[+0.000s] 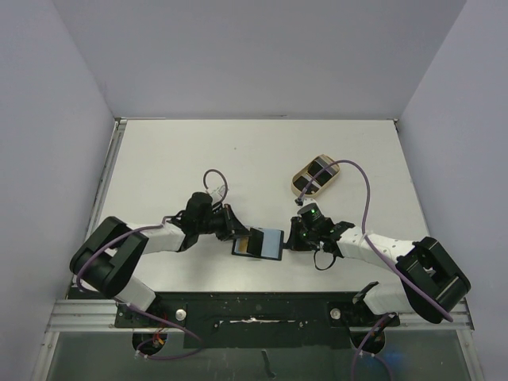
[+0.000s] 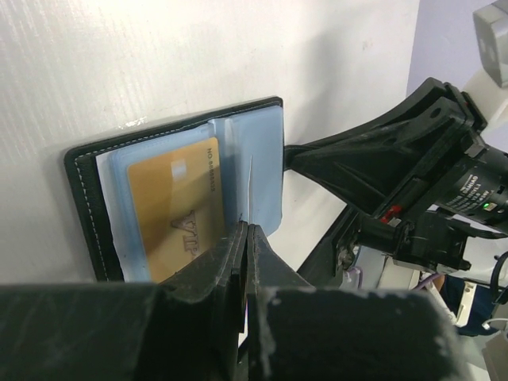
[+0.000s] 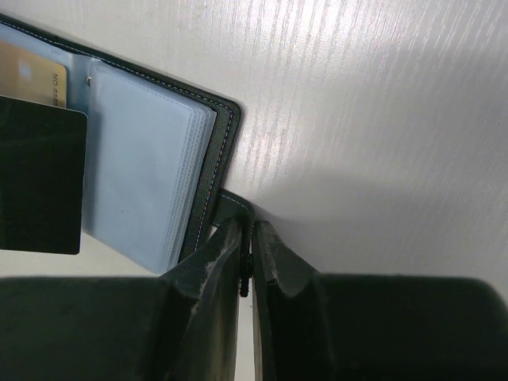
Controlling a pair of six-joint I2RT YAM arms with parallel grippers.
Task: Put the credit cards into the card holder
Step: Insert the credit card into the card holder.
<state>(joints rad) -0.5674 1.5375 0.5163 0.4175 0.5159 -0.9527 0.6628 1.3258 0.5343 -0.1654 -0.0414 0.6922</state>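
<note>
The white surface (image 1: 238, 159), faintly streaked in the close views, carries two things set well apart. Near its front edge, about the middle, a black card holder (image 1: 271, 241) lies open with its bluish-grey sleeves facing up. Farther back and to the right lies a beige oval tray (image 1: 294, 183), angled to the surface's edges.

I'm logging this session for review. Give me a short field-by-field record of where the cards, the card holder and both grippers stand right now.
card holder: open flat on the table, between the arms
gold card: tucked inside the card holder
dark card: held over the open card holder, not yet in
left gripper: shut on the dark card
right gripper: shut on the card holder's strap tab
tray: beyond the right arm, other cards lying in it
</note>
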